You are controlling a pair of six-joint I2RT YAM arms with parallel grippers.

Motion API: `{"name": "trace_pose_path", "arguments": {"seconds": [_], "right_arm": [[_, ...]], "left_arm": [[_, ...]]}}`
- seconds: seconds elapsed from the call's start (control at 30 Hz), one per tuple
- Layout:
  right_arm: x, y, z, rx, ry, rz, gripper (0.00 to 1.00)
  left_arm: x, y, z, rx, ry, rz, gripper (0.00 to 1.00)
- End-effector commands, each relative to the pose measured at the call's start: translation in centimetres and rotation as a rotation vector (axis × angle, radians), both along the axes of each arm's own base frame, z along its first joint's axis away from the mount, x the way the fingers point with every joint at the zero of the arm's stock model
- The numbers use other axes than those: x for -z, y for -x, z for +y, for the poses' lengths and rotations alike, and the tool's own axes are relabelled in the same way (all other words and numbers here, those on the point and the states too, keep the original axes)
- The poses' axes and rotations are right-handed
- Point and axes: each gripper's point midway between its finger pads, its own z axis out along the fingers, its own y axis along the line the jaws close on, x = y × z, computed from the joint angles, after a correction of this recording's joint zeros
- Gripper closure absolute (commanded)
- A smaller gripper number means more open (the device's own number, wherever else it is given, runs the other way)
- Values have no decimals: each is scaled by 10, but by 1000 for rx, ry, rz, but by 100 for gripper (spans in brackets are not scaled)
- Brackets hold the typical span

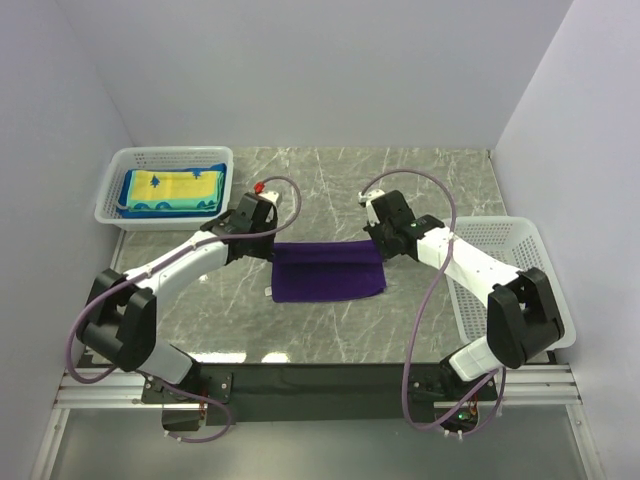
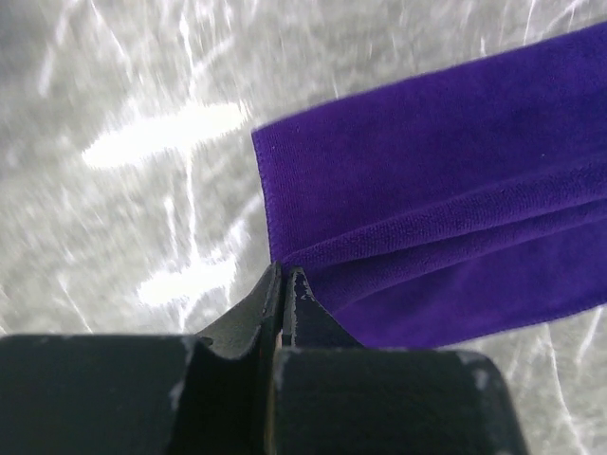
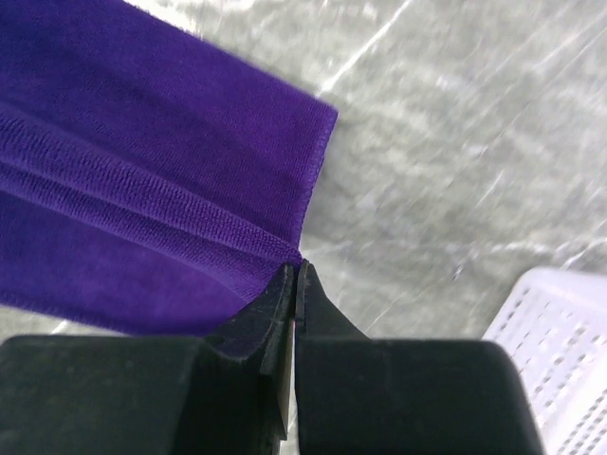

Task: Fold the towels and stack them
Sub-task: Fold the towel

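fingers: the left fingers (image 2: pixel 270 305) and the right fingers (image 3: pixel 273 301) are each pressed tight together, nipping one far corner of the purple towel (image 1: pixel 328 272).
purple towel: it lies mid-table, the far edge raised into a ridge between the two pinches, the near part flat on the marble table (image 1: pixel 330 180).
why held so: one corner per gripper holds that edge taut and square; i'd judge a fold toward the near hem is in hand.
left gripper (image 1: pixel 270 242): at the far left corner.
right gripper (image 1: pixel 378 240): at the far right corner.
edges: the near hem stops well short of the table's near edge.
room: marble shows on every side of the cloth. the left basket (image 1: pixel 170 152), with a yellow towel (image 1: pixel 175 185) on top, sits far left. the right basket (image 1: pixel 520 235) is at the right edge. both are well apart from the cloth.
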Motion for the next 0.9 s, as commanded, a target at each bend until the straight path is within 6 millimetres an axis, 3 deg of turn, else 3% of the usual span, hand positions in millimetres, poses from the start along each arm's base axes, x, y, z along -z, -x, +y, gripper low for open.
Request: {"name": "trace_pose_path", "arguments": {"seconds": [0.0, 0.3, 0.67, 0.87], "right_arm": [[2, 24, -26, 94, 82, 50, 100], [24, 40, -33, 99, 145, 115, 100], [46, 47, -20, 53, 153, 187, 99], [51, 51, -17, 41, 157, 209, 97]], "left_arm": [[-2, 18, 18, -107, -12, 27, 99], [24, 47, 13, -149, 13, 121, 99], [49, 61, 6, -160, 0, 177, 99], [54, 61, 13, -194, -40, 185, 99]]}}
